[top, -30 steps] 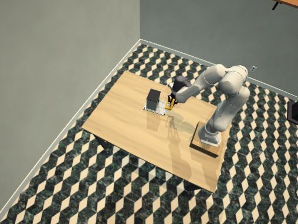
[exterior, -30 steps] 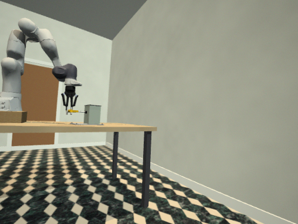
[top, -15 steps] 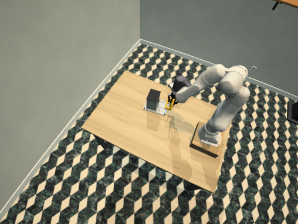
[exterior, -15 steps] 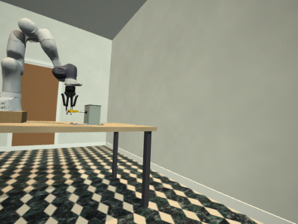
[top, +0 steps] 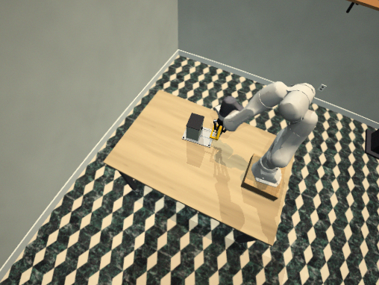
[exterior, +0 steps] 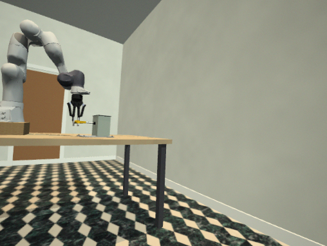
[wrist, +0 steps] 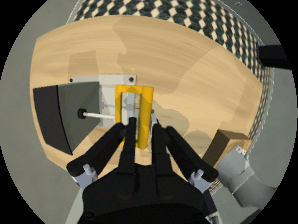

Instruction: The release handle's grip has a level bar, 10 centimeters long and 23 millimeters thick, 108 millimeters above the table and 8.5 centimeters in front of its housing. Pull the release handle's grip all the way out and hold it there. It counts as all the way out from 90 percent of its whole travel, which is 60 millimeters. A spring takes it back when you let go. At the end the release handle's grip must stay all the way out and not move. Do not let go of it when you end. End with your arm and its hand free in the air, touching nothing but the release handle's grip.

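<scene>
Jaws closed on the yellow rectangular-frame grip of the release handle (wrist: 133,117): from my wrist view the two black fingers of the black two-finger gripper (wrist: 141,135) pinch the frame's near cross-bar between them, with a narrow gap kept by the bar itself.

I see the grip held above the light wooden table (top: 157,160), level, just in front of the grey box-shaped housing with a dark top (top: 195,127). In the exterior view a thin pale rod (exterior: 90,122) bridges the gap between grip and housing face; the yellow bar sits clear of the housing, not against it. I cannot tell from these views how much of the travel is used.

The housing stands on a pale flat base plate (top: 203,139) on the table, nearer the far edge. The gripper comes down onto the grip from above, fingers pointing at the table, tips clear of the table surface in the exterior view.

The white jointed arm (top: 295,108) arches over from its mount on a tan wooden block (top: 249,182) at the table's side. The arm's links touch neither table nor housing as far as I can see. The floor is a dark green and cream checker pattern (top: 112,242).
</scene>
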